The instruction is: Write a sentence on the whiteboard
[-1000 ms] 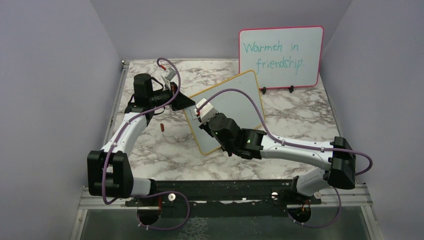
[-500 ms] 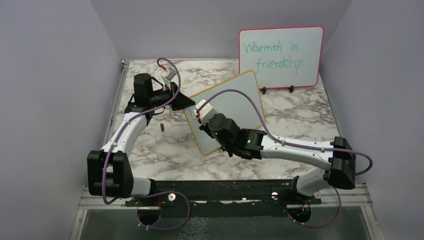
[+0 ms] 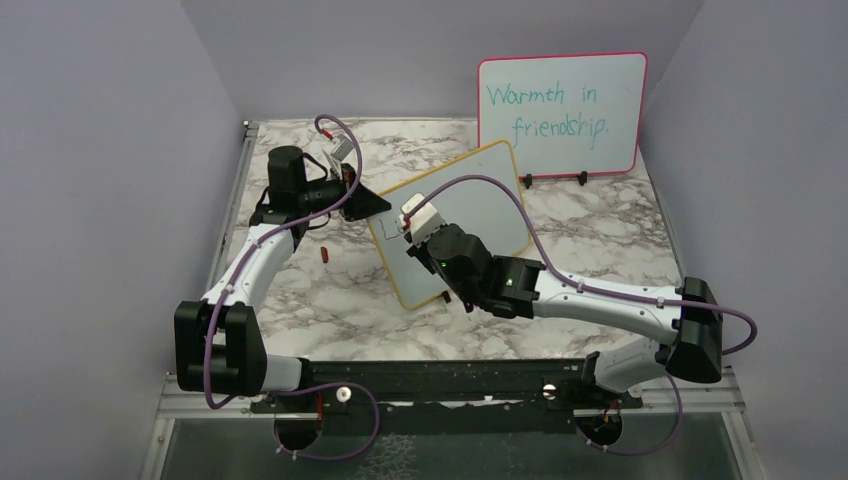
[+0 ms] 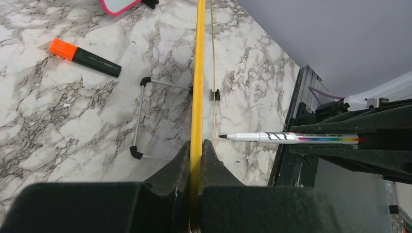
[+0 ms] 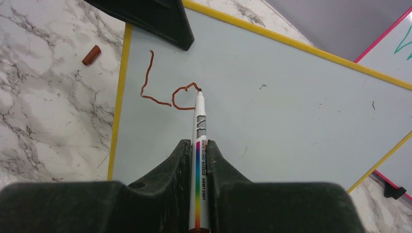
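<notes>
The whiteboard [image 3: 490, 215] with its yellow frame stands tilted at mid-table. My left gripper [image 3: 380, 205] is shut on its left edge. From the left wrist, that edge shows as a yellow strip [image 4: 197, 73] pinched between the jaws [image 4: 197, 145]. My right gripper [image 5: 200, 145] is shut on a white rainbow-striped marker [image 5: 200, 126]. The marker's tip touches the board at the top of a loop. Of the sentence, a reddish-brown "L" and a round "o" [image 5: 165, 94] show on the board's upper left. The marker [image 4: 286, 138] points at the board's face.
A pink-framed board [image 3: 560, 110] with teal writing stands at the back right. A black marker with an orange cap [image 4: 85, 57] lies behind the whiteboard. A small brown cap [image 5: 91, 55] lies left of the board. A wire stand [image 4: 141, 119] sits beside the board's back.
My right gripper has moved slightly right and up along the board with the marker. The left arm has not moved.
</notes>
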Available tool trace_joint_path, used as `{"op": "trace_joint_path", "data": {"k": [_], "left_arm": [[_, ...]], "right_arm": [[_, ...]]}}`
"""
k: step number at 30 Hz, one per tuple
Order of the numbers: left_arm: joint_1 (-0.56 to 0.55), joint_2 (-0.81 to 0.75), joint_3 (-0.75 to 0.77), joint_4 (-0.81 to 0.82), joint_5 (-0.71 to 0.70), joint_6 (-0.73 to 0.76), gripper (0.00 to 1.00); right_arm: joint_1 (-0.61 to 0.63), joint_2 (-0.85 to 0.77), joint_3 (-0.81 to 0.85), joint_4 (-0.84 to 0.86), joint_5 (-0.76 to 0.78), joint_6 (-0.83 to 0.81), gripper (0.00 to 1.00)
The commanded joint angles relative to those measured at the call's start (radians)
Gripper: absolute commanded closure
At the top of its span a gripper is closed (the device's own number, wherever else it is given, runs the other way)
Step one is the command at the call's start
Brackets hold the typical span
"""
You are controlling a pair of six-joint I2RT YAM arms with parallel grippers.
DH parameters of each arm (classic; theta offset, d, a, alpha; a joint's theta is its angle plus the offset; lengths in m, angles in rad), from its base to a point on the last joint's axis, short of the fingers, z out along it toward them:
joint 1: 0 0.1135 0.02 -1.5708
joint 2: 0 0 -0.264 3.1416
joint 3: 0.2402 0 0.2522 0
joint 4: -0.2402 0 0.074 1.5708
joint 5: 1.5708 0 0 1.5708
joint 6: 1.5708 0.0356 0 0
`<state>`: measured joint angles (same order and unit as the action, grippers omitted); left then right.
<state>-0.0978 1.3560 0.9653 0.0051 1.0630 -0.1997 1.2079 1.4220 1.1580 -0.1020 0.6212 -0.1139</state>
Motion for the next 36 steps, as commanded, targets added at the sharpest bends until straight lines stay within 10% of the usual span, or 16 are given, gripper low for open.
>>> {"op": "trace_joint_path", "data": {"k": [1, 36], "left_arm": [[-0.028, 0.027, -0.013, -0.083, -0.049, 0.086, 1.00], [-0.028, 0.030, -0.010, -0.087, -0.047, 0.091, 1.00]], "right_arm": [[-0.011, -0.014, -0.025, 0.025, 0.039, -0.010, 0.99], [-0.035, 0.027, -0.007, 0.051, -0.011, -0.016, 0.99]]}}
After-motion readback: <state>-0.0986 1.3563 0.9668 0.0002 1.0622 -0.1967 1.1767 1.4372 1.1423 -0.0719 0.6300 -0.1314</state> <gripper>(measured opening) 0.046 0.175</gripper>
